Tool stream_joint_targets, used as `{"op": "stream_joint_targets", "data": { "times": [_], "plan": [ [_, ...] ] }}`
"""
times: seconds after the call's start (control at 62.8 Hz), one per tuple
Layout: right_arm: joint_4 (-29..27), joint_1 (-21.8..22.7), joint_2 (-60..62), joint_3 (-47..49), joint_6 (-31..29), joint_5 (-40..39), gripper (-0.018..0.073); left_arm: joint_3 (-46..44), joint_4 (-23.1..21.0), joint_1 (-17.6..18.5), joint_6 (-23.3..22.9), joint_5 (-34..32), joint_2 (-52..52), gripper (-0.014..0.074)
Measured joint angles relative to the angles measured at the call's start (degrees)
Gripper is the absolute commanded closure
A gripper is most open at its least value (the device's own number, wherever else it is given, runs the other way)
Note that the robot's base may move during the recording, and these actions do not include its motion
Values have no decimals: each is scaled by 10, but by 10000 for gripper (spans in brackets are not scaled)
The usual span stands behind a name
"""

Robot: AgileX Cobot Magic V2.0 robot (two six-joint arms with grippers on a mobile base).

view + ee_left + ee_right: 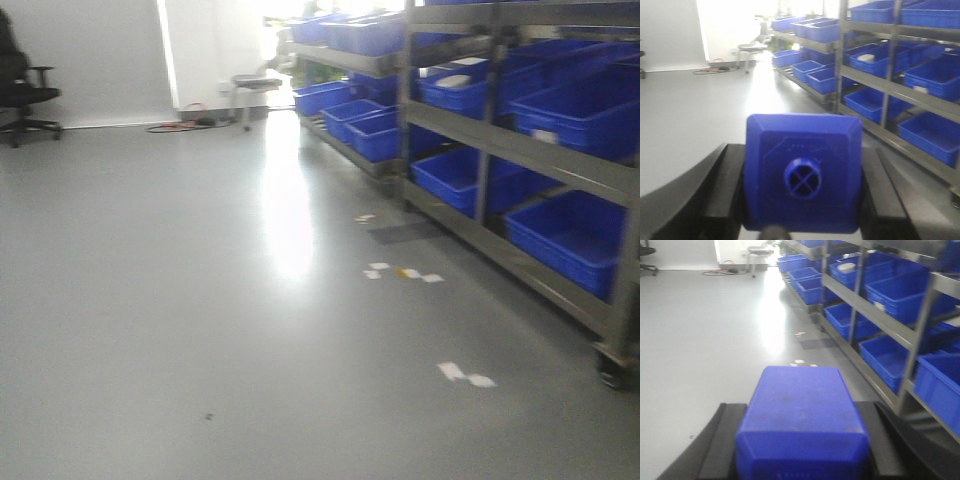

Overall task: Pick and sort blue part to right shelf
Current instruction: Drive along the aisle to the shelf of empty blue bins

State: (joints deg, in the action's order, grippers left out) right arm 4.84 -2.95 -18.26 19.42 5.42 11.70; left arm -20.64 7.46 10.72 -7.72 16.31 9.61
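Steel right shelf point(520, 148) stands ahead to the right, not yet reached | blue part point(790, 135) gripped between left gripper point(802, 200) jaws, cap facing camera | right gripper point(802, 440) jaws clamp another blue block point(800, 400) | pick done; placing in a bin point(560, 250) remains.

Blue block point(802, 420) clamped between black fingers point(722, 450); right shelf point(865, 307) alongside, holding blue bins point(890, 295).
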Motion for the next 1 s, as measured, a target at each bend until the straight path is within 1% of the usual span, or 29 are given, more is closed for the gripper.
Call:
{"op": "stream_joint_targets", "data": {
  "times": [1.003],
  "plan": [
    [0,0,0,0,0,0,180,0,0,0,0,0,0,190]
  ]
}}
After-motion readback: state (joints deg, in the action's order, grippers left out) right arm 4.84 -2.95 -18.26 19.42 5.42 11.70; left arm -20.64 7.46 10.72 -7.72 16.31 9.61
